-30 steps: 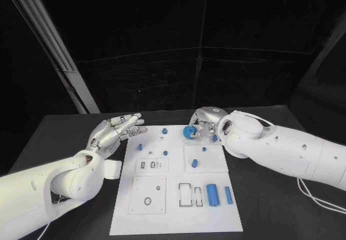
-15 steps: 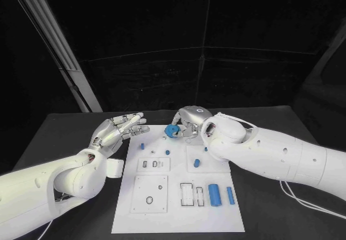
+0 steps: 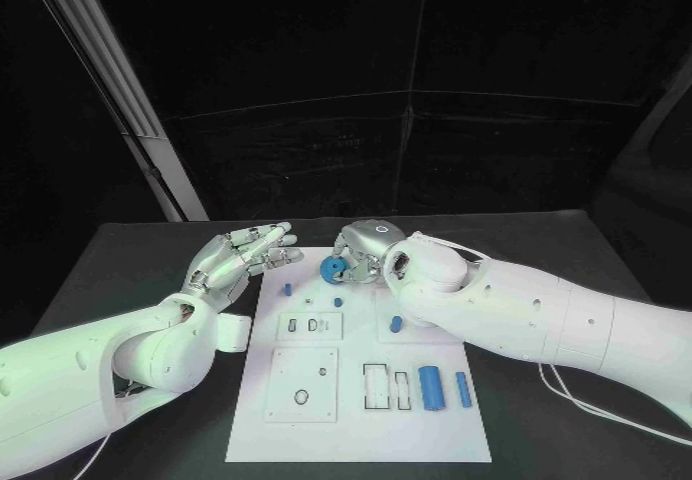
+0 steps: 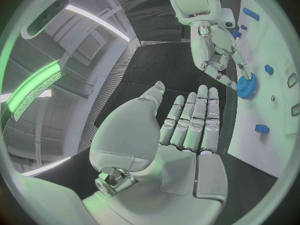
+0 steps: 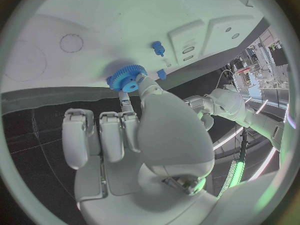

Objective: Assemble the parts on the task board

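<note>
The right hand pinches a blue gear between its fingertips above the far end of the white task board. The left hand hovers beside the board's far left corner, fingers straight, close together and holding nothing.

The black table (matte) carries the white task board.

A lab test cell: black curtains enclose a black table.
</note>
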Controlling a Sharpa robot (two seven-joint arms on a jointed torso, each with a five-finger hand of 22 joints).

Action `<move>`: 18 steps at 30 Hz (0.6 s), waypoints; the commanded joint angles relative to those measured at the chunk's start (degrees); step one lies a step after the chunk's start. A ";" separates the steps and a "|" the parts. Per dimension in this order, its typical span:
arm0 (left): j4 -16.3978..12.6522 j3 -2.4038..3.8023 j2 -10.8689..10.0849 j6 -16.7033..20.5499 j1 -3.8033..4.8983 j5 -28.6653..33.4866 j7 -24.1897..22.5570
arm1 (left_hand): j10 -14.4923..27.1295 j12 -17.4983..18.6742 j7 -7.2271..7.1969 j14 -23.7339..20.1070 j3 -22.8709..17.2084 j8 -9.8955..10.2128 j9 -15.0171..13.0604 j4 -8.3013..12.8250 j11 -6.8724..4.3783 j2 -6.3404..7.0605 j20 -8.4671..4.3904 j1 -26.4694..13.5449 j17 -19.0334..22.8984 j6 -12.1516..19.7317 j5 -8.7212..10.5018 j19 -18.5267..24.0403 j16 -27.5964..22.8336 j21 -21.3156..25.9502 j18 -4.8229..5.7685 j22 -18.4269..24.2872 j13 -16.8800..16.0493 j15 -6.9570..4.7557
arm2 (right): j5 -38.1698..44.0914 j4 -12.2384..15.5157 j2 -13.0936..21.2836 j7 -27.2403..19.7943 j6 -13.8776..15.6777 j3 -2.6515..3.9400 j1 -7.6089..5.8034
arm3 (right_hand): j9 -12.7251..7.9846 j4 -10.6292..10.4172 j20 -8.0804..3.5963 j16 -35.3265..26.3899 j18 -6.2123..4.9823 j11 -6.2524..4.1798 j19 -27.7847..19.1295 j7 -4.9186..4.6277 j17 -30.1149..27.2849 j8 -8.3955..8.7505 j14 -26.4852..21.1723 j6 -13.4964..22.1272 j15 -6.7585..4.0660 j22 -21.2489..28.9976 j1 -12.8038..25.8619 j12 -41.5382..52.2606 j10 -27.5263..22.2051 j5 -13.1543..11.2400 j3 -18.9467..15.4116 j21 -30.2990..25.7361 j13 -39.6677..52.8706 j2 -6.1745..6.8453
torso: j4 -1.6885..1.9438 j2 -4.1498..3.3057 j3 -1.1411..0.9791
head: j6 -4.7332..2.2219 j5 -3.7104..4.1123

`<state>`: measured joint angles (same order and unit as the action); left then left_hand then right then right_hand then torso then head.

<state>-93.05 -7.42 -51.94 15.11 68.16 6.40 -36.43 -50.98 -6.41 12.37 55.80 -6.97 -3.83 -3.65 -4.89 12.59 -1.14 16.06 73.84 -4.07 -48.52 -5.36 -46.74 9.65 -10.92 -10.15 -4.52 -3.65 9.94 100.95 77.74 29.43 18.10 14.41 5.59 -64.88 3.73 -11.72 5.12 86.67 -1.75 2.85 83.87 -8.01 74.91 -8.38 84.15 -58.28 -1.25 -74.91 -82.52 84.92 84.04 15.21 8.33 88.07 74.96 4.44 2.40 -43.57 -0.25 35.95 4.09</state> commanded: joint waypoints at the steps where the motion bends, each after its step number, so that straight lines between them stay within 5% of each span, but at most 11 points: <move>1: -0.09 0.05 0.04 -0.80 0.09 -0.08 -0.10 | 0.43 0.17 2.84 -0.46 0.05 0.22 0.06 0.28 -0.15 -0.53 0.00 0.12 0.05 0.31 0.25 -0.54 -0.23 0.26 -0.24 0.09 0.04 -0.04 | 0.96 -0.40 -0.50 -0.15 -1.13 -0.03 -0.12 | 0.14 -0.13 -0.22 0.27 0.58 -0.25 2.55 0.51 6.54 0.02 4.17 -1.08 -0.34 -10.11 0.43 -0.02 3.36 0.18 0.37 0.20 10.00 -0.42 | -0.08 0.03 -0.04 | 0.08 -0.13; 8: -0.05 0.05 0.10 -0.84 0.09 -0.08 -0.08 | 0.43 0.17 2.84 -0.46 0.05 0.22 0.06 0.28 -0.15 -0.53 0.00 0.12 0.05 0.31 0.25 -0.54 -0.23 0.26 -0.24 0.09 0.04 -0.04 | 1.37 -1.07 -1.30 -0.14 -1.02 -0.07 -0.11 | 0.07 -0.17 -0.17 0.21 0.59 -0.13 2.57 0.36 6.41 0.45 4.13 -0.74 -0.25 -10.15 0.97 -0.35 3.19 -0.37 0.48 0.21 9.73 -0.13 | -0.11 0.02 -0.06 | 0.07 -0.15; 15: -0.03 0.05 0.09 -0.85 0.09 -0.08 0.01 | 0.43 0.17 2.84 -0.46 0.05 0.22 0.06 0.28 -0.15 -0.53 0.00 0.12 0.05 0.31 0.25 -0.54 -0.23 0.26 -0.24 0.09 0.04 -0.04 | 1.45 -1.64 -1.72 -0.15 -1.46 -0.09 -0.12 | -0.12 -1.08 0.55 0.13 0.56 0.86 2.44 -0.74 6.30 3.31 4.09 3.14 0.68 -10.03 4.21 -1.20 2.73 -5.33 -0.73 0.14 9.11 1.33 | -0.17 0.00 -0.07 | 0.20 -0.20; 18: -0.04 0.05 0.09 -0.87 0.09 -0.08 0.05 | 0.43 0.17 2.84 -0.46 0.05 0.22 0.06 0.28 -0.15 -0.53 0.00 0.12 0.05 0.31 0.25 -0.54 -0.23 0.26 -0.24 0.09 0.04 -0.04 | 1.44 -1.78 -1.84 -0.11 -1.81 -0.09 -0.12 | -0.01 -1.73 0.90 0.13 0.54 1.13 2.37 -0.99 6.31 4.01 4.09 4.02 0.99 -9.96 5.56 -1.58 2.51 -5.62 -1.55 0.11 8.84 1.56 | -0.11 0.03 -0.07 | 0.25 -0.10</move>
<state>-93.00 -7.42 -51.89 15.04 68.17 6.40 -36.33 -50.98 -6.41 12.37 55.80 -6.97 -3.83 -3.65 -4.89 12.59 -1.14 16.06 73.84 -4.08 -48.52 -5.36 -46.75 9.65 -10.92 -10.15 -4.53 -3.65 9.94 101.80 75.97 27.68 18.05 13.39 5.48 -64.89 3.78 -13.39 5.64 86.67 -1.75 3.50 83.97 -9.04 74.91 -4.58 84.05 -54.62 -0.71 -74.90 -77.54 83.62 84.04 9.87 7.09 88.06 74.96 5.96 2.26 -43.53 -0.30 36.17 3.93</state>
